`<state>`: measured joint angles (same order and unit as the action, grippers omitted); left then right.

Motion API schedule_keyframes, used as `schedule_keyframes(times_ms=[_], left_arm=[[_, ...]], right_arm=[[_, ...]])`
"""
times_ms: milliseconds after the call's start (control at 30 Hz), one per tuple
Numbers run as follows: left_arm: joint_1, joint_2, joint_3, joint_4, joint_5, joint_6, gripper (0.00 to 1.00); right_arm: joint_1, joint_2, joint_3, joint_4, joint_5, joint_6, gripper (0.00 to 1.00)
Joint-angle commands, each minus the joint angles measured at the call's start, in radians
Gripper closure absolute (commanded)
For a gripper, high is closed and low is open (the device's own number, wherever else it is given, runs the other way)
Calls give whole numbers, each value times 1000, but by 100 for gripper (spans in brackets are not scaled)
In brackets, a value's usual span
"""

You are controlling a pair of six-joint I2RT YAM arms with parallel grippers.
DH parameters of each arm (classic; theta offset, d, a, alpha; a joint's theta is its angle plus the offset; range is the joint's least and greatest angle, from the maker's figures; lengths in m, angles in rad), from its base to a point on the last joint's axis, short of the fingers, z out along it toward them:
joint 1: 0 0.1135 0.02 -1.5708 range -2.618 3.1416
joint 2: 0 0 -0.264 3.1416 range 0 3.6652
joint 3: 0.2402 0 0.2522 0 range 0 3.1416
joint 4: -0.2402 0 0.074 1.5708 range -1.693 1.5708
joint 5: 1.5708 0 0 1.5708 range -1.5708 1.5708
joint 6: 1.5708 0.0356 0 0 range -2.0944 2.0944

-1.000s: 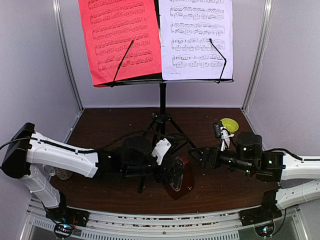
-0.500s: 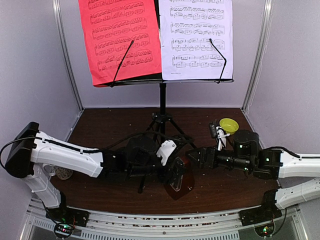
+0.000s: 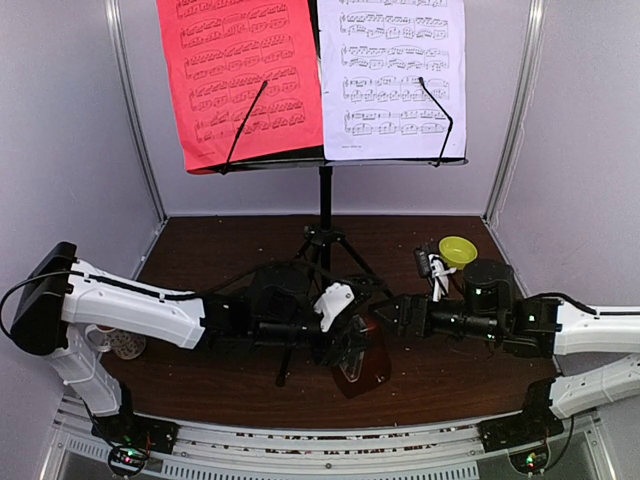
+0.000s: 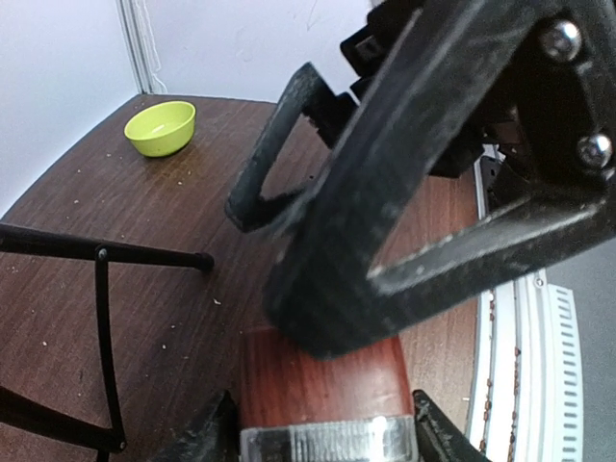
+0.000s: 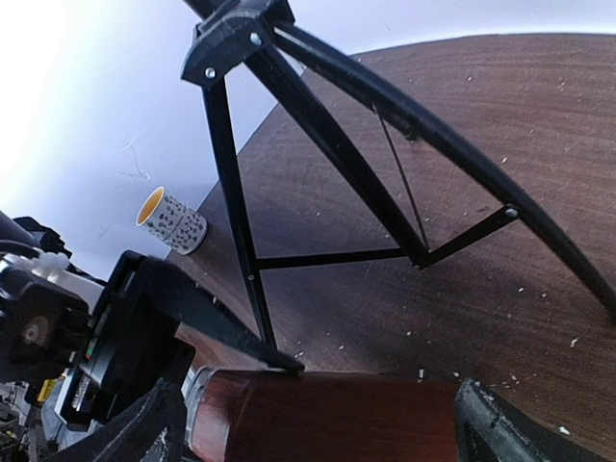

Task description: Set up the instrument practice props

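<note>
**Metronome handover, it seems**

Top view: at lower centre the left hand (image 3: 345,335) is clamped on the metronome (image 3: 362,362), with the right hand (image 3: 393,315) just beside it. Left wrist: the metronome fills the bottom centre. Right wrist: the right fingers (image 5: 144,428) flank it; pressing or not, I cannot tell. Next, I judge, one hand must release.

A black perforated-metal music stand on tripod legs (image 3: 324,200) stands on the brown bench (image 3: 220,250), with a red sheet of printed music (image 3: 240,80) and a white sheet of printed music (image 3: 392,75) side by side on its desk. In front of the stand, the left gripper (image 3: 350,345) has its fingers over a small brown pyramid metronome (image 3: 365,365). The right gripper (image 3: 392,312) is just beside it.
</note>
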<state>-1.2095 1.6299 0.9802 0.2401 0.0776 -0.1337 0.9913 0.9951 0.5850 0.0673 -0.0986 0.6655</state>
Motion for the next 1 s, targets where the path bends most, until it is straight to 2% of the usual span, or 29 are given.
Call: schedule_keyframes(times_ms=[0,67,300,467,967], left_arm=[[10,-54,-18,-5,19,44,34],[10,-69,-35,10,9,17,31],[10,-88,-69,72,-15,-48,33],[9,-84,-67,109,-37,-87,29],[9,-78,-63,124,-82,-113,38]], right_arm=[[-5,35,18,48,-58,34,4],[-5,46,18,57,-64,39,4],[-4,69,22,54,-71,37,6],[-7,44,5,64,-68,44,7],[-27,48,5,35,-62,35,18]])
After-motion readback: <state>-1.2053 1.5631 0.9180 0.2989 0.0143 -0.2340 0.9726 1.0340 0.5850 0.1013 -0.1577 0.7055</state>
